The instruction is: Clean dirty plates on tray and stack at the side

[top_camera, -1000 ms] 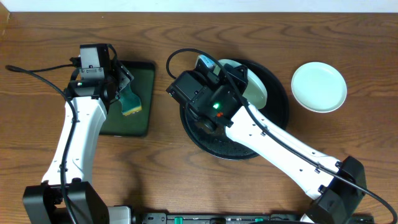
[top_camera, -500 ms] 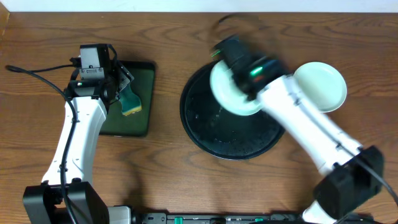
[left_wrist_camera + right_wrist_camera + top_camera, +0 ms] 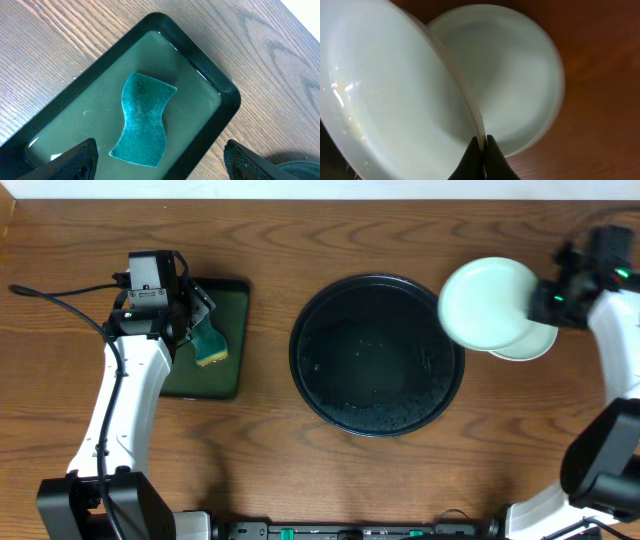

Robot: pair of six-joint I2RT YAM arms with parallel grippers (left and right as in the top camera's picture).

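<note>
My right gripper [image 3: 545, 298] [image 3: 483, 150] is shut on the rim of a pale mint plate [image 3: 485, 302] [image 3: 385, 95] and holds it in the air, partly over a second plate [image 3: 528, 342] [image 3: 515, 75] that lies on the table right of the round black tray [image 3: 376, 355]. The held plate carries a faint yellowish smear at its lower left in the right wrist view. The tray holds only small droplets. A third plate is not in view. My left gripper [image 3: 160, 165] is open above a teal sponge [image 3: 210, 345] [image 3: 145, 120], apart from it.
The sponge lies in a small rectangular black tray with a green inside [image 3: 222, 295] [image 3: 200, 75] at the left. A black cable [image 3: 60, 302] trails across the table's far left. The table's back edge runs along the top.
My right arm has lifted the plate off the round tray and swung it to the right, over the plate on the table. The left arm has not moved.
</note>
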